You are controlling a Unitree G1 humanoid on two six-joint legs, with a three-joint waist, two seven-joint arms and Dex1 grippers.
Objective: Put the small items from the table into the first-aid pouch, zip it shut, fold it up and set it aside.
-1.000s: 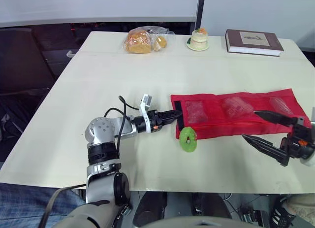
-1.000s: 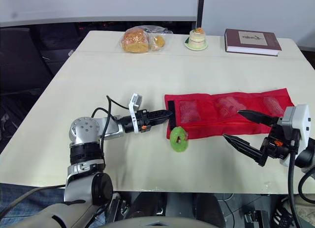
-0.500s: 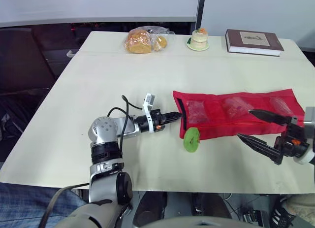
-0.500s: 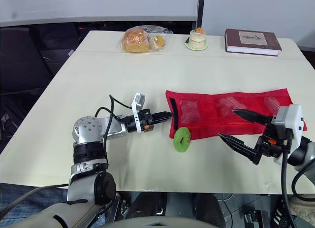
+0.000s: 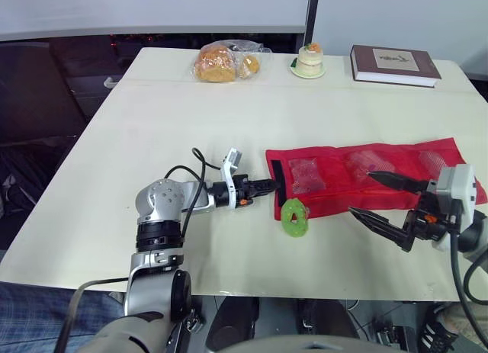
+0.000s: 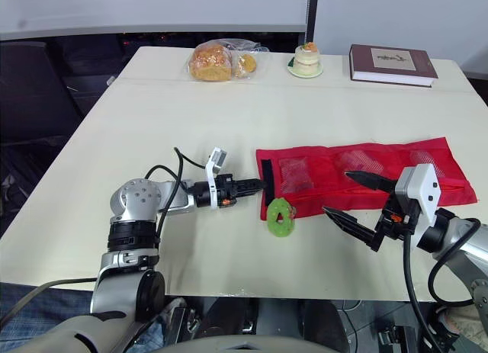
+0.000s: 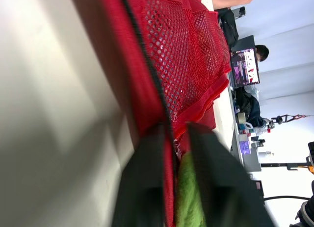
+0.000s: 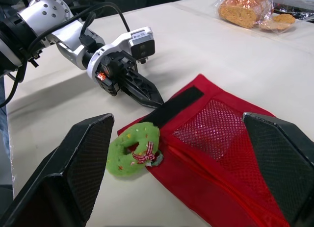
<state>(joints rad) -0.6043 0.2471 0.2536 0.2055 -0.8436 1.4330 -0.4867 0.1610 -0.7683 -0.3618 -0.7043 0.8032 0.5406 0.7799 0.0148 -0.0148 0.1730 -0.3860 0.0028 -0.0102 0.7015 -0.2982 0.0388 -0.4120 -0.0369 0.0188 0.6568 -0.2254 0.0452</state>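
Pouch (image 5: 366, 178) lies unfolded and flat across the centre right of the frame, a long red strip with mesh pockets, its black-trimmed end pointing toward frame centre. My left jaws are slightly parted around that end: the left wrist view has one finger on each side of the red edge by the zip. I judge I am working there to fold that end over, while the other arm hovers idle.

My right jaws are spread wide and grasp nothing. They hover over the pouch's lower edge, right of centre, tips pointing toward the ring (image 5: 294, 216). That green ring with its small red bow sits just below the pouch's left end, touching the fabric, outside any pocket. It looks like a charm attached to the pouch, not an item left to pack, so folding is now due.

The mesh pockets hold pale things I cannot identify.

Along the top of the surface (image 5: 229, 124) sit a bread bag (image 5: 225, 62), a little cake (image 5: 309, 61) and a book (image 5: 393, 65). The book's cover carries a pale label, too small to read; I see no other writing.
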